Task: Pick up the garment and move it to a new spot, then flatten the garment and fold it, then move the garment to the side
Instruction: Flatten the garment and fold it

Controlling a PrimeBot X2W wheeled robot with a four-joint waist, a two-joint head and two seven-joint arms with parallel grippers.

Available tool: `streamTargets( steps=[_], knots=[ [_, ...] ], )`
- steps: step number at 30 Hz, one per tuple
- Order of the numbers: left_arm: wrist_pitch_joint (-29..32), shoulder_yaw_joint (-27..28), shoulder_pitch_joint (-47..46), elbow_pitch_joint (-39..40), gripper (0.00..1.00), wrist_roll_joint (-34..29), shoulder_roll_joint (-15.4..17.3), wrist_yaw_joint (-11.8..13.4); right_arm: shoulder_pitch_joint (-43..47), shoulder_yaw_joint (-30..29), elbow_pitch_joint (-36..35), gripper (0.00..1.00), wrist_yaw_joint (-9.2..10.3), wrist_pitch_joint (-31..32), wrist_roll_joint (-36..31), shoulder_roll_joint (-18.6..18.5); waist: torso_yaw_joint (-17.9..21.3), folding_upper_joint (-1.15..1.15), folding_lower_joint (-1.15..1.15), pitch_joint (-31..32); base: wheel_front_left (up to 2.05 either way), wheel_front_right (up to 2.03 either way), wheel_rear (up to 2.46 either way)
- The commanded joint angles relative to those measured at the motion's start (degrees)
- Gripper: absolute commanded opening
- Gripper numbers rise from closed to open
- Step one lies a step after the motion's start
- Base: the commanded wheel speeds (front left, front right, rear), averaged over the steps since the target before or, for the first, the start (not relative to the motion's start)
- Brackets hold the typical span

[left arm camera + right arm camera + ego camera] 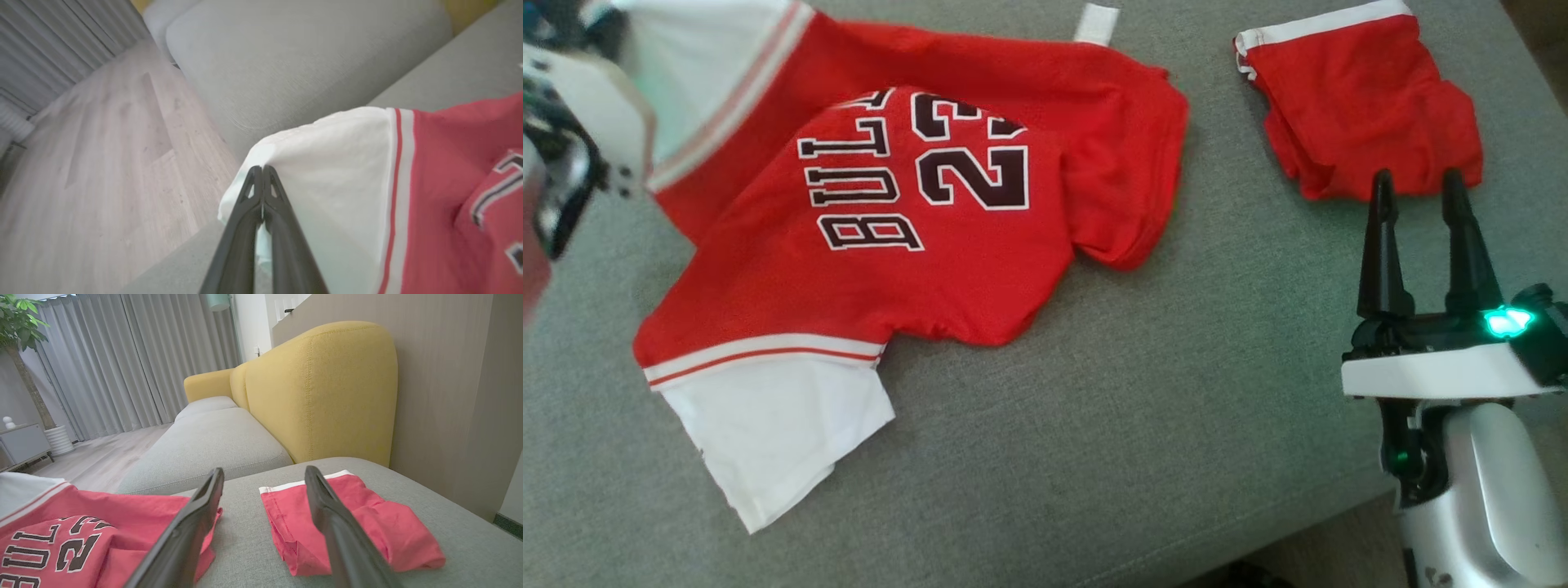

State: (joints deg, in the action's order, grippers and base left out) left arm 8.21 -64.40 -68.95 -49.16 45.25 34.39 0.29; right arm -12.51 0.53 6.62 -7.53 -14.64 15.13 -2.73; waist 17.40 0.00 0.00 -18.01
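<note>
Red jersey (915, 245) lies crumpled on the grey cushion (1176, 425), taking up the centre-left of the head view, with the black "BULLS 23" print facing up and turned sideways. One white sleeve (768, 433) is spread flat at lower left. The other white sleeve (335, 163) is lifted at the upper left corner of the head view.

Left gripper (261, 169), lower centre of the left wrist view, is clamped on that raised sleeve's edge, fingers pressed together with white cloth pinched between them. Wood floor (102, 163) is on the left of that view.

Right gripper (1417, 184), lower right of the head view, is spread wide and grasps nothing, tips near the folded red shorts (1364, 114) at upper right. Whether they touch is unclear. Yellow backrest (318, 388) is at the upper centre of the right wrist view.
</note>
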Motion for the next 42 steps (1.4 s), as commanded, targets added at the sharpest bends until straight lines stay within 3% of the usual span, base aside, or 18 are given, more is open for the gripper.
streamTargets(
  steps=[1,9,14,17,18,19,20,29,34,42],
  knots=[
    [-1.41,3.08,-4.47,-0.31,0.0,-0.56,1.78,1.22,-1.56,1.46,-1.56,1.0,0.04,-0.36,0.4,-0.15,0.0,0.0,0.0,-0.13,0.0,0.0,0.0],
    [-12.49,6.24,-9.84,-6.91,0.0,-2.98,0.81,10.73,-1.94,2.86,-0.98,1.0,0.04,-0.36,0.96,-0.15,0.4,0.0,0.0,-0.71,0.0,0.0,0.0],
    [-15.55,7.34,-10.92,-10.65,0.0,-2.87,0.78,13.34,-1.99,3.4,-0.82,1.0,0.04,-0.36,0.95,-0.15,0.32,0.0,0.0,-0.96,0.0,0.0,0.0],
    [-16.42,7.33,-10.85,-12.72,0.0,-2.89,1.02,13.55,-2.04,3.68,-0.76,1.0,0.04,-0.36,0.83,-0.15,0.03,0.0,0.0,-1.07,0.0,0.0,0.0],
    [-16.85,7.4,-10.8,-13.31,0.14,-2.84,1.05,13.65,-2.05,3.79,-0.74,1.0,0.04,-0.36,0.76,-0.15,-0.13,0.0,0.0,-1.06,0.0,0.0,0.0],
    [-17.55,7.38,-10.78,-13.81,0.38,-2.96,1.05,13.96,-2.04,3.84,-0.72,1.0,0.04,-0.36,0.66,-0.15,-0.37,0.0,0.0,-1.04,0.0,0.0,0.0],
    [-18.07,7.39,-10.59,-14.19,1.0,-2.91,0.87,13.91,-2.02,3.9,-0.68,1.0,0.04,-0.36,0.55,-0.15,-0.64,0.0,0.0,-1.01,0.0,0.0,0.0],
    [-20.81,6.71,-8.6,-14.23,1.0,-2.37,-3.42,10.79,-1.89,3.47,-0.33,1.0,0.04,-0.36,-0.65,-0.15,-4.36,0.0,0.0,0.38,0.0,0.0,0.0],
    [-23.1,10.49,-3.39,-8.47,1.0,0.58,-6.58,9.13,-1.07,2.73,0.15,1.0,0.04,-0.36,-1.87,-0.15,-8.35,0.0,0.0,3.05,0.0,0.0,0.0],
    [-23.19,19.89,14.45,12.35,1.0,-3.29,-6.93,14.17,0.85,1.23,1.12,1.0,0.04,-0.36,-4.08,-0.15,-14.55,0.0,0.0,7.09,0.0,0.0,0.0]
  ],
)
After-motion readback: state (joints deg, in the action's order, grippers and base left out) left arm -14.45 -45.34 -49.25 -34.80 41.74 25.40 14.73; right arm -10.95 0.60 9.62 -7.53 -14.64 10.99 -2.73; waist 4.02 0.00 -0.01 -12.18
